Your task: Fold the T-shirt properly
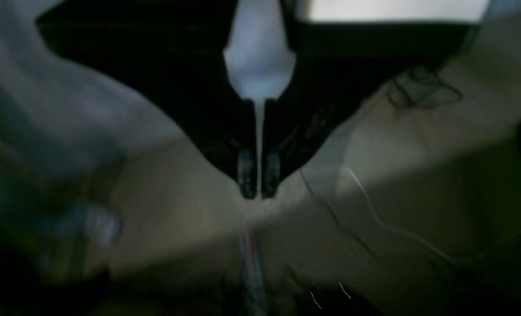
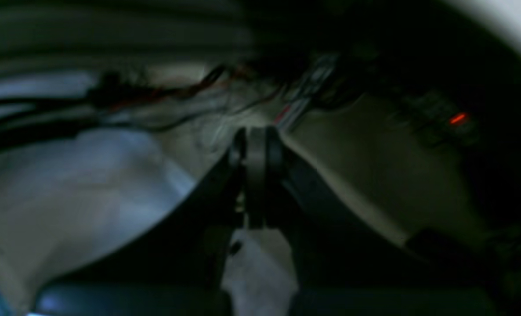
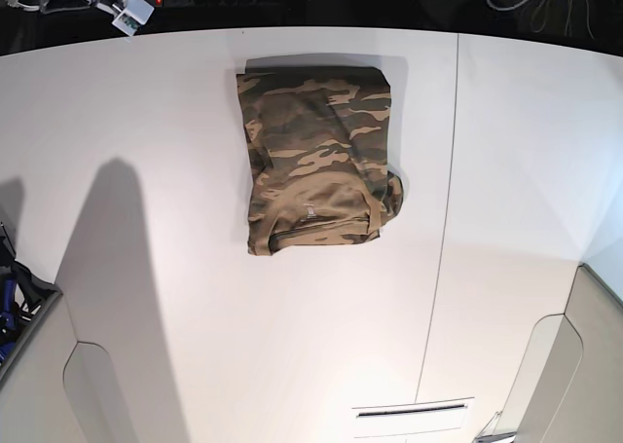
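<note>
The T-shirt lies folded into a compact upright rectangle on the white tabletop, toward the far edge and a little left of the thin seam that runs down the surface in the base view. Its camouflage shows olive, brown and tan streaks. The near edge shows the collar band and a small pale label, and a bit of cloth bulges out at the lower right corner (a sleeve or a fold, I cannot tell which). Neither arm reaches into the base view; only long shadows fall across the left part of the tabletop.

In the left wrist view, the left tool is narrowed to a thin slit, its two dark fingers almost touching, with only a pale sliver of light between them and nothing gripped. Behind it is a blurred pale surface with loose thin wires.

In the right wrist view, the right tool is likewise drawn together, its fingers pressed close with no visible gap. The view is dark and smeared; behind the tips are a tangle of dark and reddish cables and a small red light. No cloth is seen in either wrist view.
</note>
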`<act>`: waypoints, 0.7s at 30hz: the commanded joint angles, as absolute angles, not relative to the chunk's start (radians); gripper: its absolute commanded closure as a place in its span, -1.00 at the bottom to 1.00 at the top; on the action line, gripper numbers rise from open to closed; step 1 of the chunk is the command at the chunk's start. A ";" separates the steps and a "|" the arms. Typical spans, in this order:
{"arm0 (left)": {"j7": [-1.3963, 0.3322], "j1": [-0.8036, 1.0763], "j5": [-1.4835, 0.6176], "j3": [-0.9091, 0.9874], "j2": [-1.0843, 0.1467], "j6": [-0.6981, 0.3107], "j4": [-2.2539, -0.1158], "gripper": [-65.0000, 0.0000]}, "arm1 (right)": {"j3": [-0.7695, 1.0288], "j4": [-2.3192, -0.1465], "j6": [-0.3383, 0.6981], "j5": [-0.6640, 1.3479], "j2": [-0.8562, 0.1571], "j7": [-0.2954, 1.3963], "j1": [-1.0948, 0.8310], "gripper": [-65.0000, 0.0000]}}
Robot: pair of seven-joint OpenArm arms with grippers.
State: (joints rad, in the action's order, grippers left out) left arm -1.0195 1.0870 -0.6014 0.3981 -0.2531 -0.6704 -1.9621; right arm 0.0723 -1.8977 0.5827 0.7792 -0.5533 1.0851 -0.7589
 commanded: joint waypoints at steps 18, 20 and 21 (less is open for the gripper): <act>-0.864 0.611 -0.294 -0.173 -0.298 -0.351 -1.116 0.91 | -0.145 -1.145 0.384 0.565 -0.488 1.069 -0.563 1.00; -0.863 0.561 -0.294 -0.174 -0.262 -0.352 -1.052 0.91 | -0.145 -1.086 0.385 0.564 -0.469 1.070 -0.517 1.00; -0.863 0.538 -0.294 -0.174 -0.248 -0.352 -1.026 0.91 | -0.145 -1.065 0.385 0.564 -0.461 1.069 -0.495 1.00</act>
